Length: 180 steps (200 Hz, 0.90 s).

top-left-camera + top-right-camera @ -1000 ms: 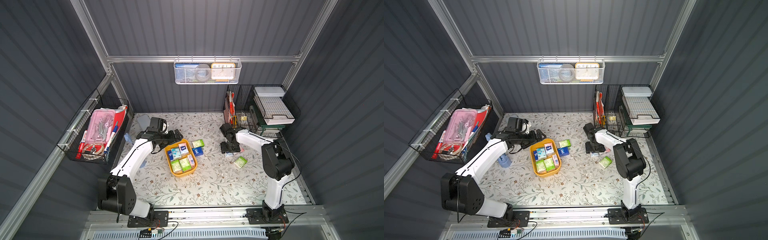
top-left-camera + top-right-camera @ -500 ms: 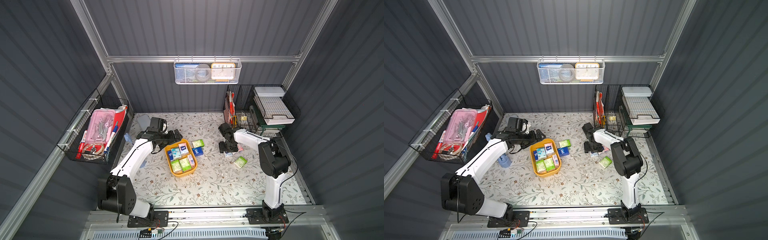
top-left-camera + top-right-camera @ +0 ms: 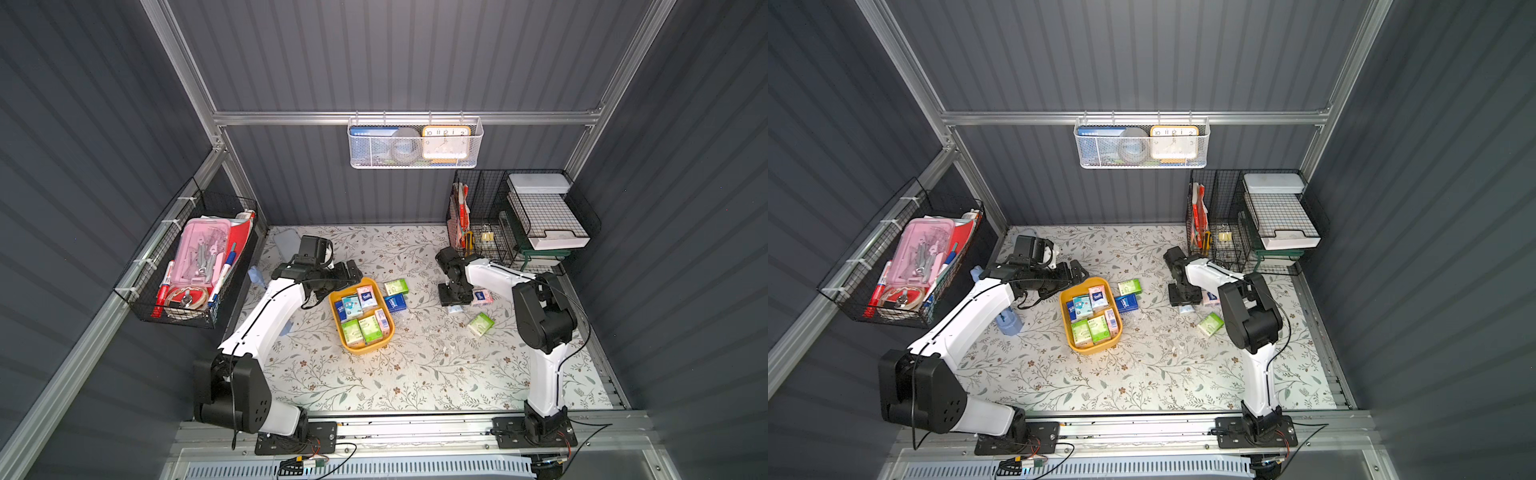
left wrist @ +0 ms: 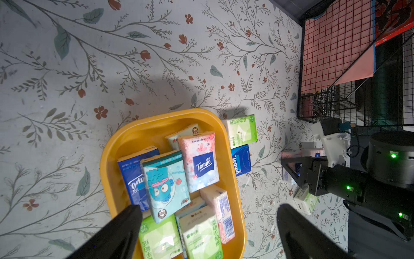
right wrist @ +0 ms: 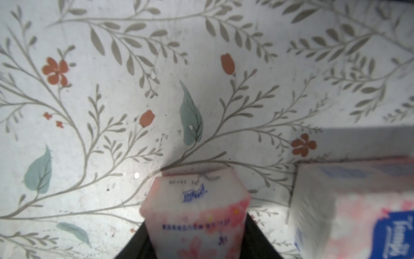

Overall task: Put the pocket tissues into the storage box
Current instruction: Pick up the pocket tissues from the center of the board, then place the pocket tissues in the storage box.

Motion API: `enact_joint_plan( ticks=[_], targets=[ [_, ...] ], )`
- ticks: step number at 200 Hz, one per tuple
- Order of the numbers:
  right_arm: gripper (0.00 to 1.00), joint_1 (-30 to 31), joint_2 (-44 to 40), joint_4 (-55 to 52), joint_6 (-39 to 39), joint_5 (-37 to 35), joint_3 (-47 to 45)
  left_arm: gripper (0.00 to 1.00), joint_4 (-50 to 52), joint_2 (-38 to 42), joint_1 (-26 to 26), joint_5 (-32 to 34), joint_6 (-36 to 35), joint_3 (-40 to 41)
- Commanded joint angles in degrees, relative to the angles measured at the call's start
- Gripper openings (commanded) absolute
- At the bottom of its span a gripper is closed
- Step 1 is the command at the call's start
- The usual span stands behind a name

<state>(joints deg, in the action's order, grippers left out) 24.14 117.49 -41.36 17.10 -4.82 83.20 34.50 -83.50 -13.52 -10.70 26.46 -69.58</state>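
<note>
Tissue packet (image 5: 195, 213), pink, seemingly soft and light, bulges where the right claw (image 3: 454, 296) grips its middle, well apart from the yellow box (image 4: 105, 161) near the open left claw (image 4: 208, 224).

The left arm reaches forward, its left tool (image 4: 208, 209) empty with fingers spread wide. The right tool (image 5: 196, 224) points down, pinching a pink tissue packet (image 5: 197, 201) between its fingers.
</note>
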Motion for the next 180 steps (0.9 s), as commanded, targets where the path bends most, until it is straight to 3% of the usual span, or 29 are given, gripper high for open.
enact_joint_plan(
  ticks=[1, 44, 83, 127, 180],
  targets=[
    [0.42, 0.18, -1.64, -1.89, 0.39, 1.64, 0.89, 0.99, 1.10, 1.79, -0.10, 1.61, -1.33, -0.37],
    [0.42, 6.23, -8.83, -4.64, 5.06, 2.41, 1.87, 0.99, 0.71, 1.46, 0.15, 6.15, -1.06, 1.86],
    [0.42, 15.91, -13.27, 0.30, 11.66, 5.25, 2.21, 0.99, -1.48, 0.40, 3.18, 4.31, -0.37, 4.33],
    [0.42, 25.15, -10.40, 5.04, 15.18, 7.52, 7.88, 0.99, -3.50, 2.16, 10.93, 0.03, 1.55, 8.37],
    [0.42, 31.02, -3.81, 11.07, 15.22, 10.27, 13.51, 0.99, -1.82, 4.26, 12.29, 1.82, -0.16, 8.63]
  ],
)
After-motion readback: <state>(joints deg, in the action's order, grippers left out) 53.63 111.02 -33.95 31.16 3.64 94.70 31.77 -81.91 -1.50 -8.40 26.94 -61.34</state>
